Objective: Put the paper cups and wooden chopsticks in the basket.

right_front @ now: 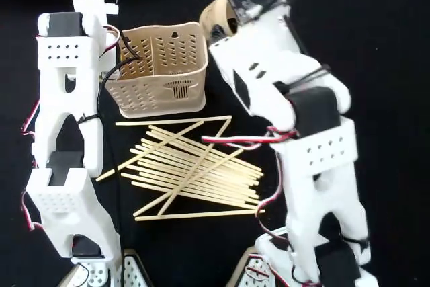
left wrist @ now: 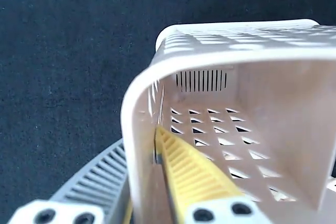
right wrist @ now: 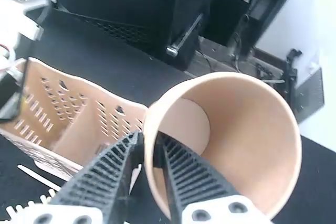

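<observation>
While the arms stand so: left at the basket (right_front: 158,92), right with a cup (right wrist: 231,129) aloft.
Left gripper (left wrist: 142,145): narrow, with the yellow finger inside the basket wall and the grey finger outside; it seems to pinch the wall, though the contact is partly hidden.
Basket: upright at the table's (right_front: 376,45) far side, nothing seen in it; light, stiff plastic, likely to slide unless held.
Chopsticks (right_front: 191,166): a crossed heap flat on the table, near the basket's front, between the arms; light, stiff, thin and smooth, probably best pinched several at once across the middle of the heap.
Cup: off the table, tilted, just beside the basket's far right corner, not yet inside; light and thin-walled, easily crushed, so the rim hold wants a gentle grip.
Right gripper (right wrist: 148,140): narrow, holding the cup's rim with one finger inside and one outside.
Writing: none legible on cup, basket or chopsticks.
</observation>
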